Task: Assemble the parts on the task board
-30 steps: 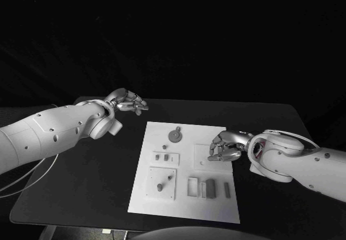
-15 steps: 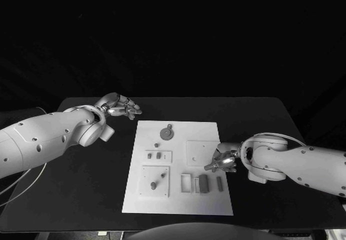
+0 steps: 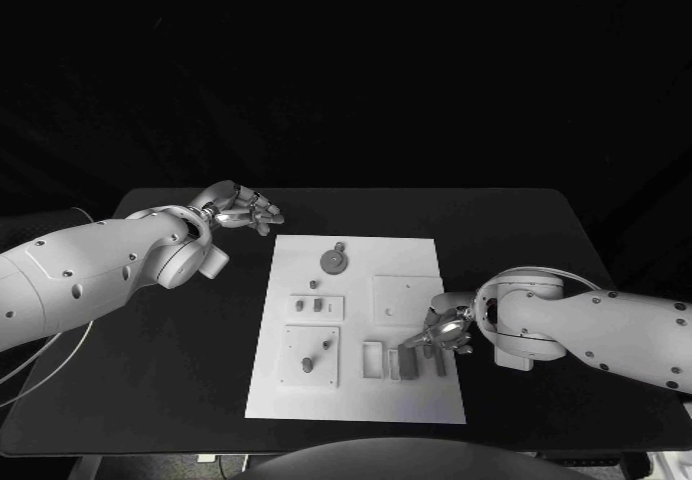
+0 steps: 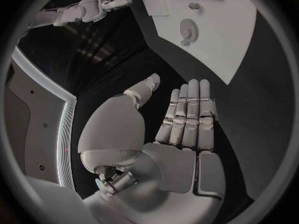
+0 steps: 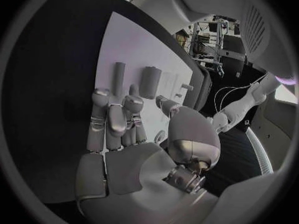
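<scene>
Head view. Left hand (image 3: 245,211): upper left of frame, above the black table (image 3: 159,350), fingers apart, holding nothing; it lies off the upper-left corner of the task board (image 3: 418,250), well apart from the parts. Right hand (image 3: 444,331): right of centre, at the board's right edge, fingers curled downward over the lower-right part of the board; whether they grip anything cannot be told. Just beside its fingertips lie two dark bar parts (image 3: 410,364) next to a narrow slotted block (image 3: 374,359). Gear part (image 3: 333,261): upper middle of board

Left wrist view. Left hand (image 4: 181,134): centre, fingers straight and side by side, thumb set apart, empty, above bare table. Task board (image 4: 230,40) at upper right, with the gear part (image 4: 187,30) on it

Right wrist view. Right hand (image 5: 118,134): centre, fingers bent over the board (image 5: 118,40); fingertips just below a long bar part (image 5: 118,77) and a shorter block part (image 5: 149,82), contact unclear
</scene>
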{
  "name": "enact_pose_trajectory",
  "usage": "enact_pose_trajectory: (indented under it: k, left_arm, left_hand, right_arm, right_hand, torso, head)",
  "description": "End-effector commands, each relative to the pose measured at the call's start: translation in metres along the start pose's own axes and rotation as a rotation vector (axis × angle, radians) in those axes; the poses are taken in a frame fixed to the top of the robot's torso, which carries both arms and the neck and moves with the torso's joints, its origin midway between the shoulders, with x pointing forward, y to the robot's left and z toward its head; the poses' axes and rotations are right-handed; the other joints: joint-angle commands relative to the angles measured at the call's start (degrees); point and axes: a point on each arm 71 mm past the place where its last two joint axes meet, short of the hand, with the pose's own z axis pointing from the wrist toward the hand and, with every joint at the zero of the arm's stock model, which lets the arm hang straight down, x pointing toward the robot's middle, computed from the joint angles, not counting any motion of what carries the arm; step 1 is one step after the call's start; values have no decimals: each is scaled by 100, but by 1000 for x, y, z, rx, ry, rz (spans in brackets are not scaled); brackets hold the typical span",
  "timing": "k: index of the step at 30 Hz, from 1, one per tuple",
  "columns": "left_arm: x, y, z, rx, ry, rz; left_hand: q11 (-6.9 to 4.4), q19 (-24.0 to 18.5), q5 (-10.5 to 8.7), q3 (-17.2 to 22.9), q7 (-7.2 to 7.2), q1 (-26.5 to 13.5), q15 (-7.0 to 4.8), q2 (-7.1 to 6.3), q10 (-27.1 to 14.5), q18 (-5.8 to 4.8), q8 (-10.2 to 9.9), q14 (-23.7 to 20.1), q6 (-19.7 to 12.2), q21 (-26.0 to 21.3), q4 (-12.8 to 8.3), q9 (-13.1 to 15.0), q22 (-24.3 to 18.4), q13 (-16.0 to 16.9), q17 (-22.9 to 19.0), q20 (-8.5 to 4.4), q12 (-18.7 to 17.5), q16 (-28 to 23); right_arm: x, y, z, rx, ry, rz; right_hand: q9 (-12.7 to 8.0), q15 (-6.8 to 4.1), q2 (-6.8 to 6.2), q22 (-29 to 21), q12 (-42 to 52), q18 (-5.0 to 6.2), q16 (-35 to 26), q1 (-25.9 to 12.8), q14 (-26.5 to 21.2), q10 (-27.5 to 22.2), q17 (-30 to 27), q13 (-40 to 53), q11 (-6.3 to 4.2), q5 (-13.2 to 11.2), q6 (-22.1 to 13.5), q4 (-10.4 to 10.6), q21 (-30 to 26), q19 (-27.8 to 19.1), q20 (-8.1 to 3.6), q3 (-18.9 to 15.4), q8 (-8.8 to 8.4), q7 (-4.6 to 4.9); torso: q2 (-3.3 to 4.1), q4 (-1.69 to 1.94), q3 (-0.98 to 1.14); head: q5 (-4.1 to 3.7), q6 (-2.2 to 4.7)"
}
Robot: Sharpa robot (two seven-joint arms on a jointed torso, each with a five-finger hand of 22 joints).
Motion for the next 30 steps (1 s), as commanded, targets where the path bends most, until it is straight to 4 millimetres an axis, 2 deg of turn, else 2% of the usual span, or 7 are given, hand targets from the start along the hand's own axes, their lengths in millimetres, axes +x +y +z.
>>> enact_pose_trajectory:
  k: [1,6,12,16,26,30]
  left_arm:
    - [2,-2,1,5,12,-10]
    - [2,-2,1,5,14,-10]
    - [3,-2,2,3,15,-13]
    - [3,-2,2,3,18,-14]
    - [3,-2,2,1,20,-14]
    - [3,-2,2,1,22,-14]
  left_hand:
    - [2,32,13,-6,8,-45,5,-6,45,48,21,28,-36,-23,37,-6,6,5,7,-14,8,-30]
    - [2,31,13,-6,8,-45,5,-6,44,48,21,27,-37,-25,39,-6,7,5,10,-14,7,-32]
    - [7,27,11,-22,11,-79,8,-22,34,45,18,24,-45,-33,70,-10,10,6,24,-11,0,-48]
    - [10,22,5,-60,14,-169,10,-56,26,46,18,24,-52,-49,153,-13,18,9,57,-9,-8,-76]
    - [12,19,4,-89,15,-227,11,-86,20,48,17,23,-59,-61,205,-16,24,12,83,-9,-13,-97]
    - [13,19,4,-93,15,-236,11,-89,18,48,17,24,-61,-63,214,-16,25,13,88,-9,-15,-101]
  right_arm:
    - [4,3,1,7,30,-37]
    - [9,8,5,-10,19,-105]
    - [16,15,10,-28,26,-125]
    - [19,19,13,-29,17,-156]
    - [21,21,18,-19,-7,-185]
    - [22,24,20,-21,-11,-203]
  right_hand:
    - [13,-59,-37,113,36,126,21,-48,75,-14,-2,14,-22,-26,32,48,30,-11,-53,-12,11,14]
    - [39,-61,-182,108,44,126,10,-65,73,-26,16,40,-20,-25,23,135,41,-21,-67,29,-9,16]
    - [86,-58,-517,96,38,126,-14,-22,56,-34,12,70,-11,-24,2,357,63,-16,-77,211,-48,25]
    - [109,-53,-636,91,30,126,-30,-6,34,-43,-13,80,-3,-23,-10,458,67,-18,-71,266,-65,33]
    - [130,-47,-727,86,20,126,-46,-2,7,-57,-43,89,6,-24,-32,554,68,-28,-65,280,-87,43]
    - [145,-44,-655,87,15,126,-57,80,-9,-63,-61,95,9,-23,-41,550,71,-32,-68,306,-95,46]
  torso:
    - [-1,-5,5]
    - [-1,-4,7]
    - [0,-3,7]
    - [-1,-5,9]
    - [-2,-4,4]
    - [-2,2,4]
  head:
    - [9,-30]
    - [14,-23]
    - [47,-34]
    - [70,-41]
    - [84,-61]
    - [80,-65]
